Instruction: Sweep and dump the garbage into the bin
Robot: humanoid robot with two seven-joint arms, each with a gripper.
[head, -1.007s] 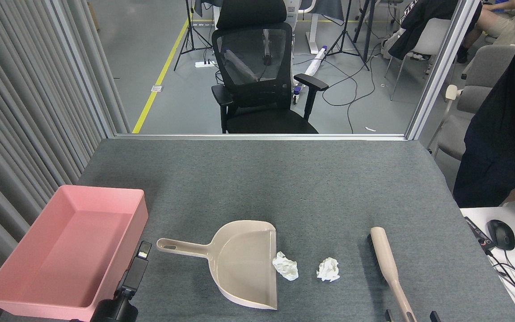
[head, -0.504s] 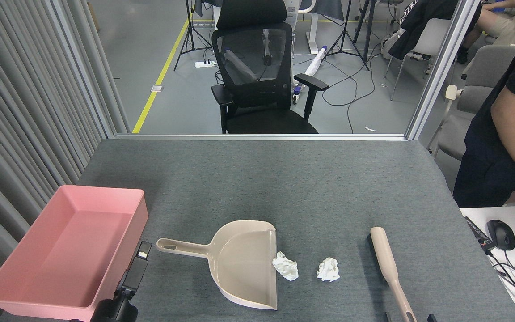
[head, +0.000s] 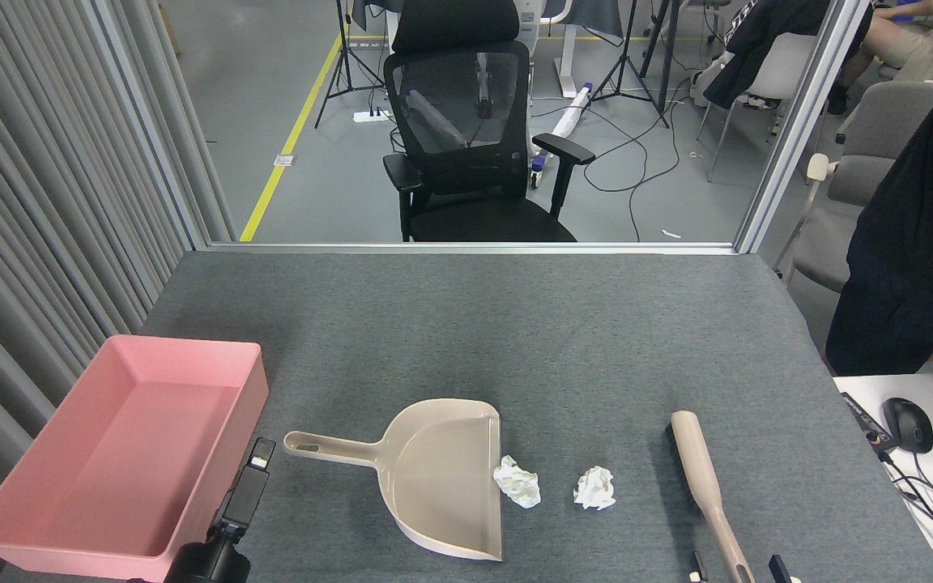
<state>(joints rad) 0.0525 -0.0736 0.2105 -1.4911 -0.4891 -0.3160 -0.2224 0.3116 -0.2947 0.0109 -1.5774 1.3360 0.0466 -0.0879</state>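
Your right gripper (head: 735, 568) is sitting at 6 o'clock of the brush (head: 705, 479), jaws apart around its handle; close gently. Two paper balls (head: 517, 481) (head: 595, 487) are waiting at 3 o'clock of the dustpan (head: 442, 478), and the pink bin (head: 53, 534) is lying empty at 9 o'clock. I cannot tell how your left gripper (head: 254, 468) is set.

The brush (head: 705, 490) has its handle end cut off by the bottom edge, where only two dark fingertips (head: 776, 564) of the right tool (head: 734, 567) poke into view on either side of it, too little to tell how they stand. The left tool (head: 249, 479) shows side-on and dark, so its state cannot be read. The person (head: 912, 243) beside the counter (head: 515, 340) is cropped by the right edge.
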